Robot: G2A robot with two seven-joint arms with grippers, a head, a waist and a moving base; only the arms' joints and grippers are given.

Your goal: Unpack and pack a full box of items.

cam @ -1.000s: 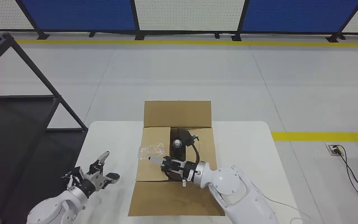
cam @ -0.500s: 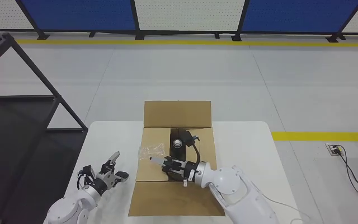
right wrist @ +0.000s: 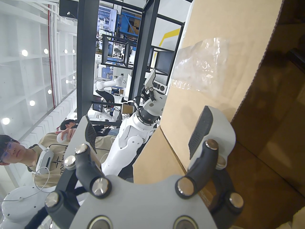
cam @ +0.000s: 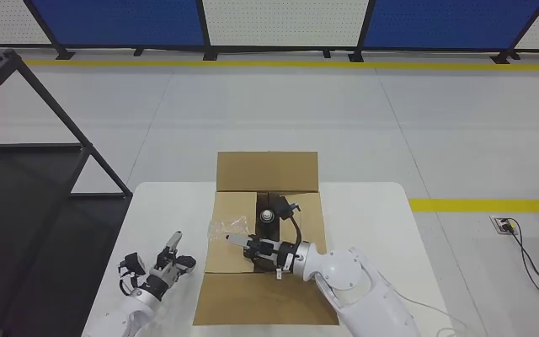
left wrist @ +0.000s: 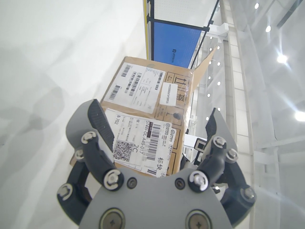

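Seems the left gripper [cam: 178, 253] slid closer to the brown cardboard box [cam: 268, 171] on the white table [cam: 370, 219], spread wide; right gripper [cam: 240, 242], also spread, hangs over its taped side flap [cam: 221, 257], so I'd pinch deep before folding.

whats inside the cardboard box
A dark item with a round grey top stands near the far wall of the cardboard box. The right gripper and its wrist cover much of the opening, so anything beneath is hidden.

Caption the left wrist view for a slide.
Open left gripper facing the label-covered side of the cardboard box.
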